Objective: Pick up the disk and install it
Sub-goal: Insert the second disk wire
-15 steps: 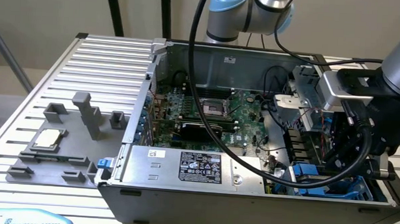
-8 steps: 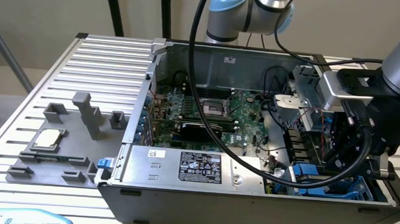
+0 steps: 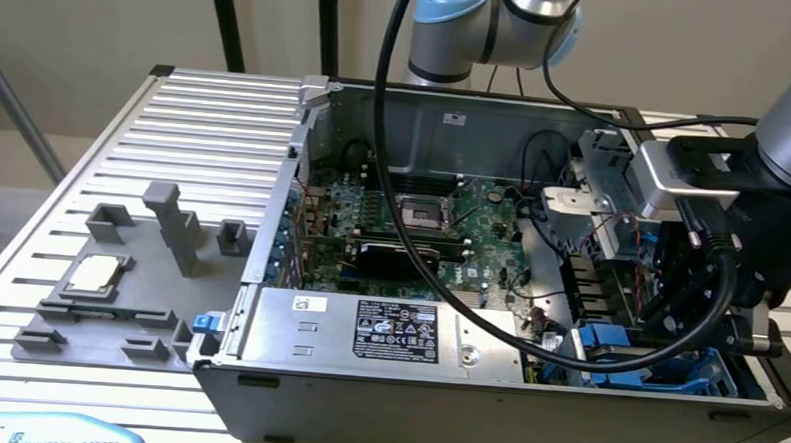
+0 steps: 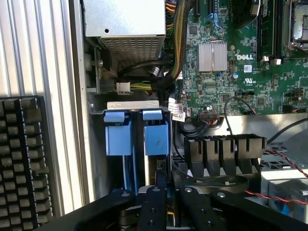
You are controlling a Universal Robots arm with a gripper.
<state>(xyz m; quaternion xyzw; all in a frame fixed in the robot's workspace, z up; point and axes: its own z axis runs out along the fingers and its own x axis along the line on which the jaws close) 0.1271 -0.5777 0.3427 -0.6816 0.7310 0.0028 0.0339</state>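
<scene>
The disk (image 4: 156, 137) stands on edge in the drive bay of the open computer case (image 3: 253, 275); its bright blue carrier faces the wrist camera. A second blue carrier (image 4: 118, 134) sits in the slot right beside it. My gripper (image 4: 162, 186) is at the disk's near end, its black fingers (image 4: 153, 204) set close together and shut on the disk's thin edge. In the exterior view the arm's wrist (image 3: 716, 225) hangs over the case's corner nearest the camera on the exterior view's right, above the blue carriers (image 3: 617, 341), and it hides the fingers.
The grey power supply (image 3: 364, 325) lies next to the bay. The motherboard (image 3: 422, 223) and loose cables (image 4: 159, 77) fill the case floor. Black plastic ducts (image 4: 224, 149) sit close beside the gripper. A grey fixture holding a small silver chip (image 3: 93, 273) rests on the slatted table. A keyboard (image 4: 24, 159) lies outside the case.
</scene>
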